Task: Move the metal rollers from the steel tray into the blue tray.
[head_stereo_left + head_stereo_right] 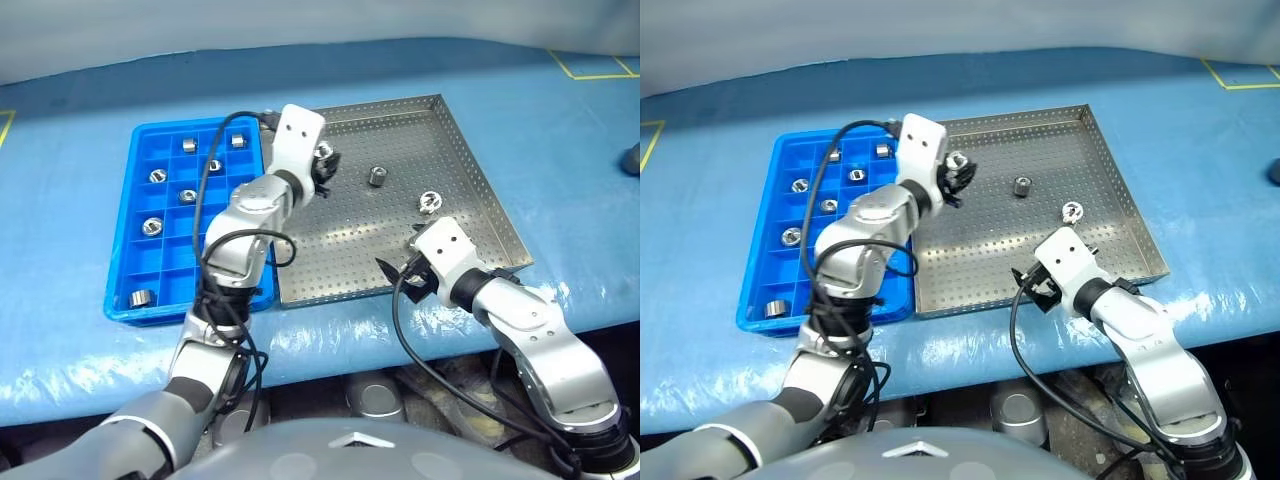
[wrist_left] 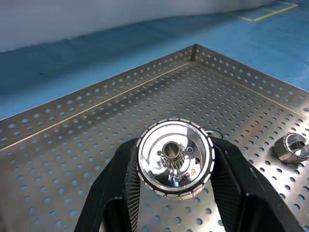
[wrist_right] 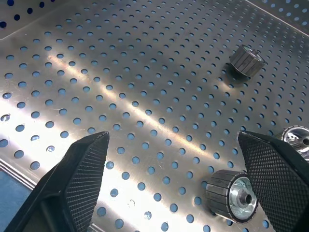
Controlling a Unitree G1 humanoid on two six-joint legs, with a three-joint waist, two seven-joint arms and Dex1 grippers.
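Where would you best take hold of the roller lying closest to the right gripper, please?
Probably by its ribbed wall, coming down from above with the open right gripper astride it. The roller lies on its side on the steel tray, so both ribbed flanks are free, and the closing fingers would stop it rolling.

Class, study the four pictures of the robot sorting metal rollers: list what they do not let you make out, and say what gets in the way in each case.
1. Blue tray: compartments along its right side, hidden by the left arm in the head views.
2. Steel tray: its near corner and any rollers there, hidden behind the right claw.
3. Roller at the right wrist view's edge: partly behind a finger.
4. Roller in the left claw: its far side faces away.
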